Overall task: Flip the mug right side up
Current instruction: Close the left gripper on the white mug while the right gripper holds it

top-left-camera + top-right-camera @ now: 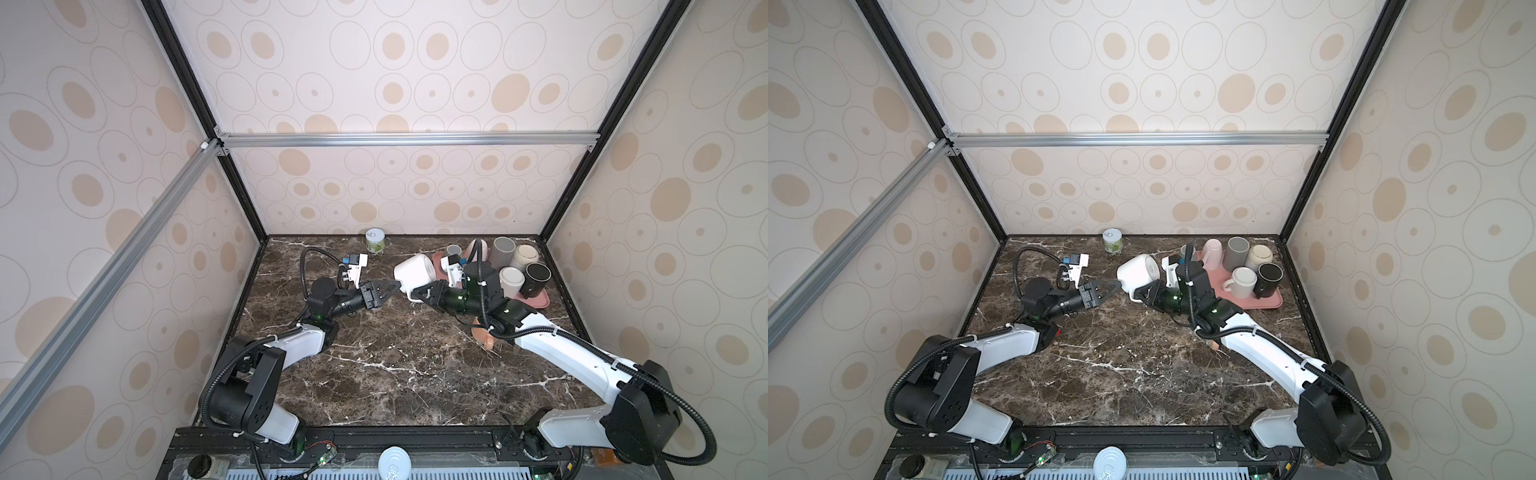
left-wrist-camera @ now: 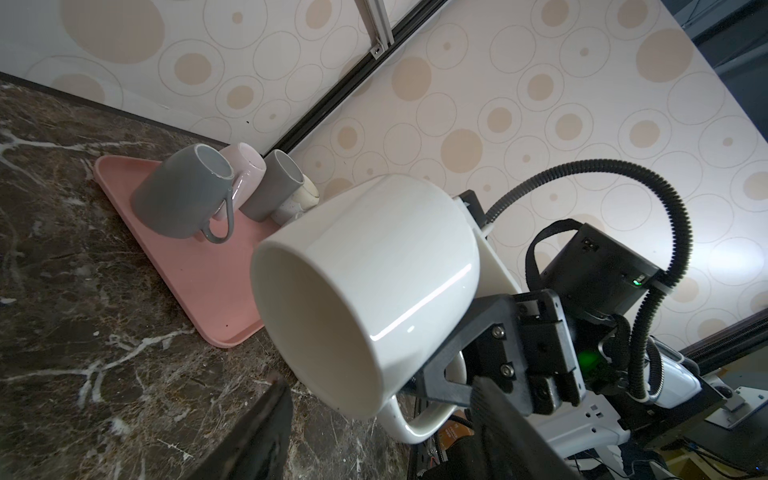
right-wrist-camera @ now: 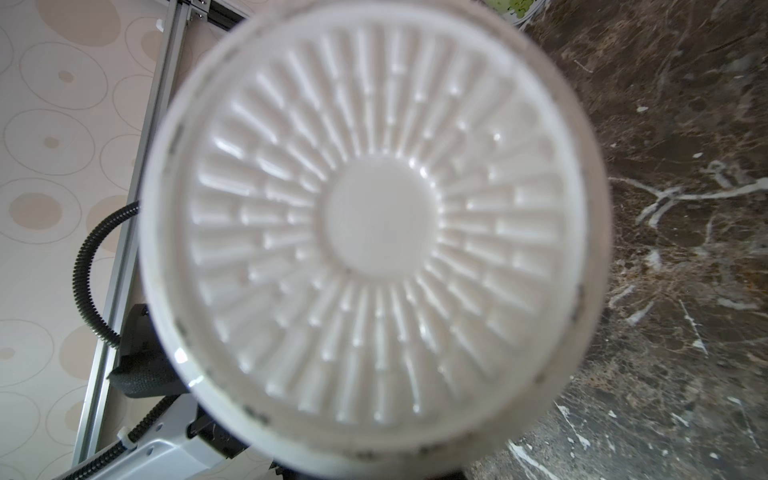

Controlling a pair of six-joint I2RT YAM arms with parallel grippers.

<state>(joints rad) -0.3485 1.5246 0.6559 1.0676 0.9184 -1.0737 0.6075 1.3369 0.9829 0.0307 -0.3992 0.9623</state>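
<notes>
A white mug (image 1: 415, 270) (image 1: 1138, 270) hangs tilted on its side above the marble table, its mouth turned toward the left arm. My right gripper (image 1: 417, 293) (image 1: 1142, 293) is shut on the mug's handle (image 2: 419, 428), as the left wrist view shows. In the right wrist view the mug's ribbed base (image 3: 374, 228) fills the picture and hides the jaws. My left gripper (image 1: 392, 291) (image 1: 1115, 286) (image 2: 376, 380) is open, with its fingertips right at the lower edge of the mug's rim and the handle showing between its fingers.
A pink tray (image 1: 540, 299) (image 1: 1266, 301) (image 2: 199, 270) at the back right holds several mugs, among them a grey one (image 2: 183, 199). A green and white can (image 1: 376, 241) (image 1: 1113, 241) stands by the back wall. A brown object (image 1: 484, 336) lies under the right arm.
</notes>
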